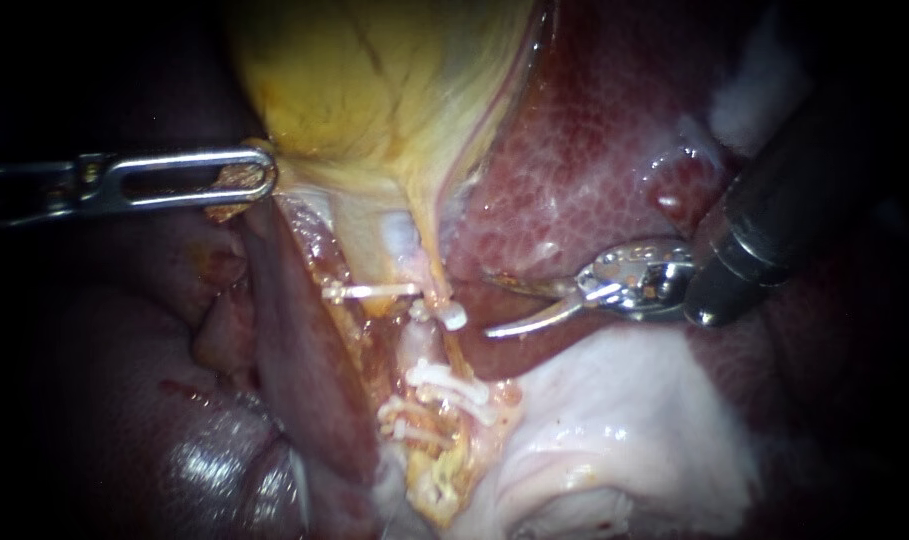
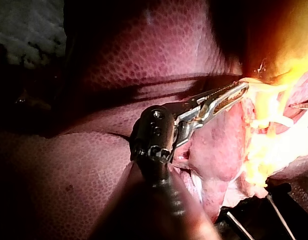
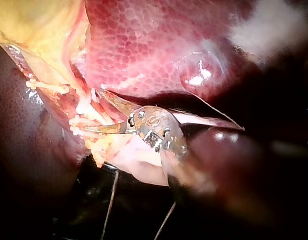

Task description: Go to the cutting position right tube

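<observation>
Fading into darkness: left instrument shaft

The endoscope looks from close range onto the gallbladder, with its narrow end mid-view. The left wrist camera looks along the left instrument toward that narrow end, close in. The right wrist camera looks along the right instrument at white clips beside it. All three views share the narrow end.

A small gap lies between the right instrument and the clipped tube.
</observation>
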